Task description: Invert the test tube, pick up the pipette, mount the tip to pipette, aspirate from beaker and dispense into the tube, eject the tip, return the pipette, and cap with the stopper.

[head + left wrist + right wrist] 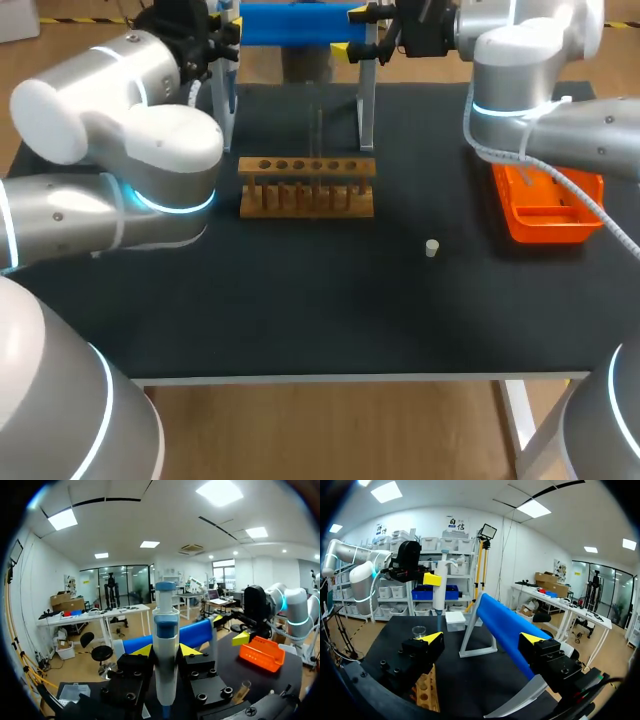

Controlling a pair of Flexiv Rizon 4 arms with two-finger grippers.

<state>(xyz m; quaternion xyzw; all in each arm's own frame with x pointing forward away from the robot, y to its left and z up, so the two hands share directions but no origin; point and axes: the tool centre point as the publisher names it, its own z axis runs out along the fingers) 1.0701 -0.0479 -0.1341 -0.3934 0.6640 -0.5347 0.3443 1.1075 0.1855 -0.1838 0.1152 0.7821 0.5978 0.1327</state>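
Where the blue stand (295, 24) spans the far side of the surface (300, 300), I log both hands raised, one near each end of it. Item one, the left hand (165, 651): clamped on the pipette (165, 625), which stands upright between the yellow tips, its blue-banded head above them and its white body running down past them. Item two, the right hand (483, 639): fingers wide apart, gripping nothing, with the stand's blue bar running out ahead between them. Item three, the beaker (419, 629): on the surface ahead of the right hand, over toward the left hand's side, with a white box (455, 620) near it. Item four, the wooden rack (307, 186): mid-surface, in front of the stand, well apart from both hands. Item five, the stopper (432, 248): alone on the surface, between the wooden rack and the orange tray (545, 208), on my right arm's side and well apart from the right hand.
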